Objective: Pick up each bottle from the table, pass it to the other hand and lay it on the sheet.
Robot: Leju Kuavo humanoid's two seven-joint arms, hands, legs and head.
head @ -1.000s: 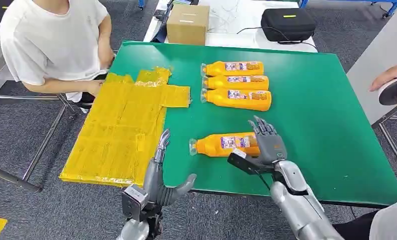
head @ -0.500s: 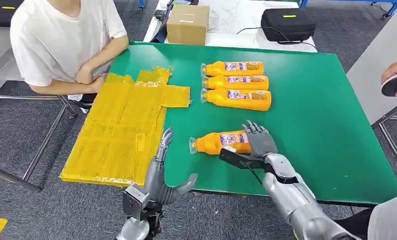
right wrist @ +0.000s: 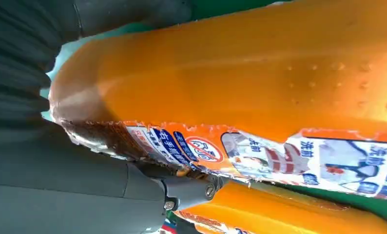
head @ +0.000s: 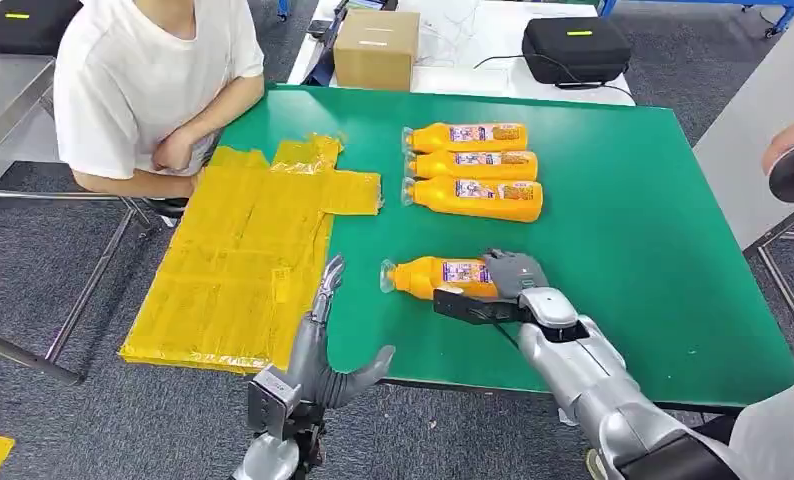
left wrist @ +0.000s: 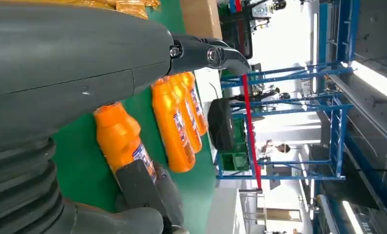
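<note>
Bottles of orange liquid are laid on their sides on the green table [head: 663,260]: a nearest bottle [head: 435,276] lies alone toward the front edge, and three more bottles [head: 473,165] are set side by side in a row farther back, well apart from it. The nearest bottle is gripped at its base end by the right hand [head: 513,278], whose fingers are curled over its top while its thumb is held against the near side; in the right wrist view the orange body and printed label are seen pressed close against the grey thumb. The bottle's cap end is pointed toward the yellow sheet [head: 243,260], which is spread over the table's left part and hangs past its edge. The left hand [head: 323,345] is held open and empty at the front edge, just beside the sheet, fingers extended and thumb spread. A person in a white shirt [head: 153,80] is seated at the sheet's far corner, and a cardboard box [head: 376,48] and a black case [head: 576,48] are placed beyond the table
</note>
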